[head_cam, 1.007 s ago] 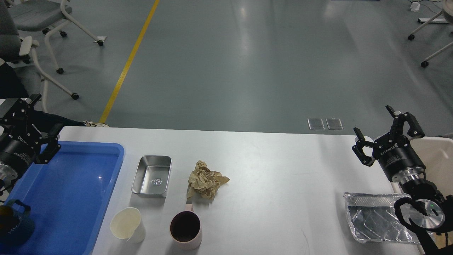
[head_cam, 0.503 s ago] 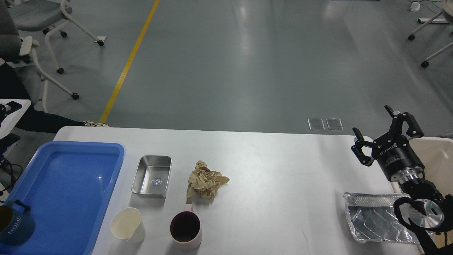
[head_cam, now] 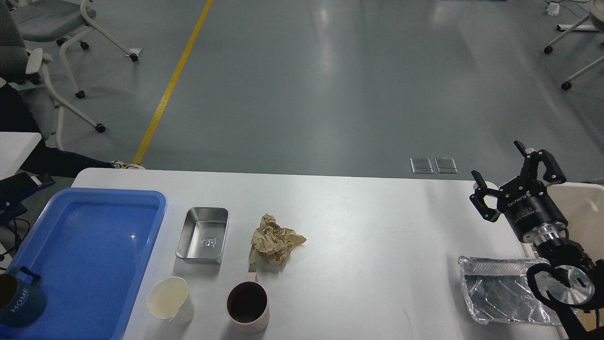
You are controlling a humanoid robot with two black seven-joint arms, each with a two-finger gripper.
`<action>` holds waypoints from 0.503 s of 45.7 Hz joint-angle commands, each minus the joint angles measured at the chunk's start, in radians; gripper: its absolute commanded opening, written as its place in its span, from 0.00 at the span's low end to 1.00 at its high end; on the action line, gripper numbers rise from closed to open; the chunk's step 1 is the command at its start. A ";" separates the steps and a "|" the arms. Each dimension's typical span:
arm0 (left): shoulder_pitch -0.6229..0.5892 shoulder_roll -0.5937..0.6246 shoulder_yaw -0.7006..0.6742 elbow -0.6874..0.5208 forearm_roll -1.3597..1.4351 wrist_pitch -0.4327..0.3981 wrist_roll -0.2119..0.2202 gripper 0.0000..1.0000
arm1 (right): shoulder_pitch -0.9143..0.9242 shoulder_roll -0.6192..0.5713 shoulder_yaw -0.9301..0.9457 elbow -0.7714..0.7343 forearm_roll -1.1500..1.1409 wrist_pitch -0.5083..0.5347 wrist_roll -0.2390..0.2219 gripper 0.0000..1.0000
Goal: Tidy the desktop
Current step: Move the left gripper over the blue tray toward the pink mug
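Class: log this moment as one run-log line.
right gripper: open, empty | left: partly in view | white rectangular desktop: crumpled brown paper, steel tin unsorted

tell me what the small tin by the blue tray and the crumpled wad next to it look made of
Small tin: looks like polished metal, likely stainless steel, with mirror-like reflections on its walls. Crumpled wad: seems to be brown paper, matte, with sharp creases and folds, though a thin napkin is possible.

- The desktop [head_cam: 368, 236] is a wide, smooth white rectangle with rounded corners, lying flat, its far edge against the grey floor [head_cam: 330, 85]
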State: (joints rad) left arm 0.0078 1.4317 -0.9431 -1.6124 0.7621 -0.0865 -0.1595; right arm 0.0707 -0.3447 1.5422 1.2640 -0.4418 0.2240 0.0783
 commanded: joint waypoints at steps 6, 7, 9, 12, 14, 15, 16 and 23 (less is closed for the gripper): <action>-0.006 -0.013 0.000 -0.008 0.000 -0.006 0.008 0.98 | -0.002 -0.005 -0.001 0.002 0.000 0.000 0.000 1.00; -0.006 -0.014 0.000 -0.008 0.000 -0.006 0.008 0.98 | -0.002 -0.005 -0.001 0.002 0.000 0.000 0.000 1.00; -0.006 -0.017 0.000 -0.006 -0.003 -0.009 0.008 0.98 | -0.003 -0.007 -0.001 0.002 0.000 0.000 0.000 1.00; -0.005 -0.020 0.001 0.000 -0.003 -0.025 0.020 0.98 | -0.003 -0.007 -0.001 0.002 0.000 0.000 0.000 1.00; -0.005 -0.030 0.003 0.005 0.000 -0.038 0.026 0.98 | -0.003 -0.005 -0.001 0.002 0.000 0.000 0.000 1.00; -0.005 -0.033 0.001 0.006 0.003 -0.041 0.026 0.98 | -0.005 -0.005 -0.001 0.002 0.000 0.000 0.000 1.00; -0.006 -0.036 0.001 0.006 0.003 -0.042 0.026 0.98 | -0.005 -0.005 -0.001 0.002 0.000 0.000 0.000 1.00; -0.032 -0.068 0.000 0.006 0.060 -0.045 0.021 0.98 | -0.005 -0.002 -0.001 0.003 0.000 0.000 0.000 1.00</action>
State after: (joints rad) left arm -0.0011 1.3939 -0.9420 -1.6064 0.7720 -0.1293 -0.1364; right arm 0.0660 -0.3484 1.5416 1.2663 -0.4418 0.2240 0.0782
